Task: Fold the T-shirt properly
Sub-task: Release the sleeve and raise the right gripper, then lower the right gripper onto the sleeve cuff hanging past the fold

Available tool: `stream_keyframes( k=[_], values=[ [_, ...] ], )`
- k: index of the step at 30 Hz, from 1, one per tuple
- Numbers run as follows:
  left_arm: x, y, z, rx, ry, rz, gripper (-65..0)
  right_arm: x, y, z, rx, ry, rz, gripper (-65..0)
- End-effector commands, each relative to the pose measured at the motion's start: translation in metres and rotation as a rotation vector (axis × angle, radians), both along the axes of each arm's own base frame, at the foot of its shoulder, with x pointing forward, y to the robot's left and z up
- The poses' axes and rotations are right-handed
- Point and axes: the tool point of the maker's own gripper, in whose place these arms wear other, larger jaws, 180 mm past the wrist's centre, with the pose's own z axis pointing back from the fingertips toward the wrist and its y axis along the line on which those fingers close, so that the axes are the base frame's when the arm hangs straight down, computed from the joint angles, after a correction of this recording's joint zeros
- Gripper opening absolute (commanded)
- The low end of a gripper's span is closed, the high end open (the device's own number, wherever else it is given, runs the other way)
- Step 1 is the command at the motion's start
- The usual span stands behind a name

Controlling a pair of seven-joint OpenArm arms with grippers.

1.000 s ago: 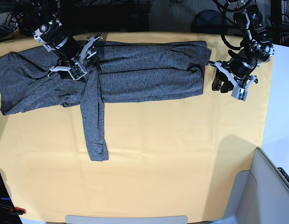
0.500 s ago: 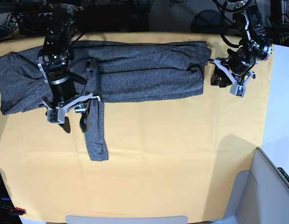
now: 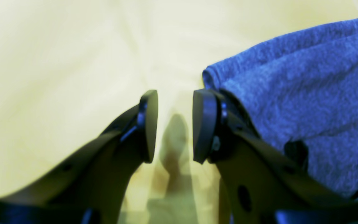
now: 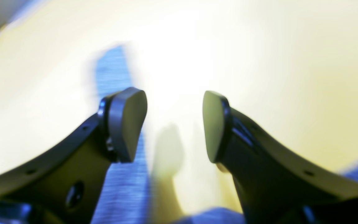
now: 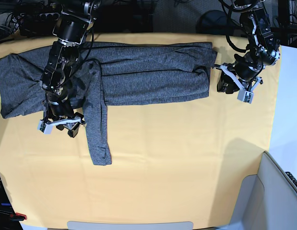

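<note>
A: Checking grippers. Right gripper (image 5: 71, 130) sits low over the yellow tablecloth (image 5: 186, 167), just beside the sleeve (image 5: 98, 129) that hangs down from the T-shirt (image 5: 153, 76). Its fingers (image 4: 126, 124) are parted, with nothing between them.

B: Left one?

A: Left gripper (image 5: 224, 85) is at the shirt's end on the base view's right, next to the bunched edge. Jaws apart, only tablecloth in the gap; one finger (image 3: 205, 124) lies just beside the fabric, contact unclear.

B: Shirt position?

A: Spread lengthwise along the far side of the cloth, body folded into a long band, one sleeve pointing toward the near edge.
</note>
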Motion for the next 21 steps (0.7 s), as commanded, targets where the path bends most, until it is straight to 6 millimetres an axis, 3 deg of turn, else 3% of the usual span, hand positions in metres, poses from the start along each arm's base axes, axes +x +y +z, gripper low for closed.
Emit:
stream_keyframes(
  k=[1, 5, 13, 18, 21],
  values=[
    [0.006, 0.002, 0.009, 0.0, -0.037, -0.003, -46.3, 0.016, 0.0, 0.024, -0.003, -0.075, 0.0, -32.3],
    [0.006, 0.003, 0.008, 0.0, -0.035, -0.002, -46.3, 0.022, -0.002, 0.023, 0.004, -0.064, -0.009, -32.3],
    [0.016, -0.005, 0.014, -0.004, -0.055, -0.025, -46.3, 0.032, 0.016, 0.017, 0.062, 0.091, 0.083, -32.3],
    [0.016, -0.005, 0.014, -0.004, -0.055, -0.025, -46.3, 0.029, 0.013, 0.011, 0.084, 0.149, 0.045, -32.3],
    [0.016, -0.005, 0.014, -0.004, -0.055, -0.025, -46.3, 0.028, 0.025, 0.007, 0.083, 0.175, 0.08, -32.3]
  ],
)
